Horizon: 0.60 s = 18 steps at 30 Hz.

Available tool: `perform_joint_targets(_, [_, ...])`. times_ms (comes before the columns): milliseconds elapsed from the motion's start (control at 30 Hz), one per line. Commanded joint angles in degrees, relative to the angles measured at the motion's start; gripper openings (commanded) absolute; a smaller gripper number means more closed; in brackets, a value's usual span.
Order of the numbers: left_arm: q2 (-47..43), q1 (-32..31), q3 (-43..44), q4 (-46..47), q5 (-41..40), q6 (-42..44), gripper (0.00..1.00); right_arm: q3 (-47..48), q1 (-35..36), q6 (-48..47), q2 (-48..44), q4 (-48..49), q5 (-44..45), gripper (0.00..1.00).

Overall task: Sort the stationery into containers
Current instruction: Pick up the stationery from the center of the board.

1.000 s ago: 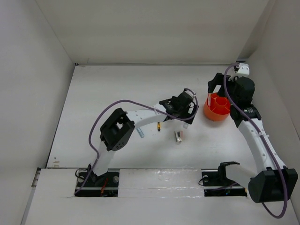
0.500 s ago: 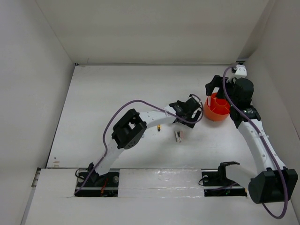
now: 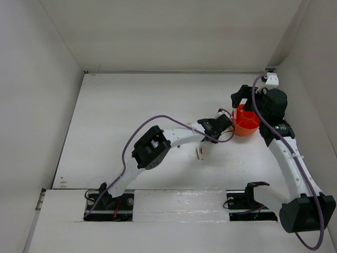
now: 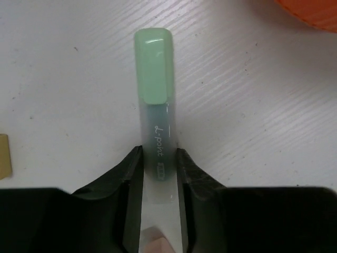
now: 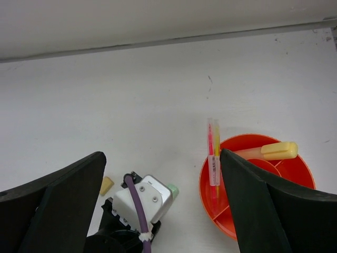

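The left gripper (image 4: 158,163) is clamped on the pale green marker (image 4: 152,79), its two black fingers pressing the clear barrel from either side just behind the green cap. The marker lies flat on the white table (image 4: 263,105), cap pointing away from the wrist. A tan eraser (image 4: 4,155) sits at the left edge of this wrist view, apart from the marker. A sliver of the orange tub (image 4: 316,10) shows at the top right corner.

From above, the left arm reaches across the table so that its gripper sits just beside the tub's left side. A small grey-pink piece (image 3: 200,153) lies on the table nearer the arm bases.

The right gripper (image 5: 161,154) hangs above the table beside the tub with its fingers spread wide and nothing between them. Below it, the round tub shows its inner dividers. Thin red and yellow pens (image 5: 213,158) stand at its left rim. A pale yellow marker (image 5: 274,151) leans across the far rim.
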Motion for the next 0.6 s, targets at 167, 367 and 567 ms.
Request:
perform_joint_targets(167, [-1.6, 1.0, -4.6, -2.4, -5.5, -1.3, 0.00, 0.0, -2.1, -0.1, -1.5, 1.0, -5.7, 0.94])
perform_joint_targets(367, [-16.1, 2.1, -17.1, 9.1, -11.1, -2.6, 0.00, -1.4, -3.7, 0.5, -1.5, 3.5, -10.4, 0.94])
perform_joint_targets(567, [-32.4, 2.1, -32.8, 27.0, -10.6, -2.0, 0.00, -4.3, -4.3, 3.0, 0.4, 9.9, -21.8, 0.93])
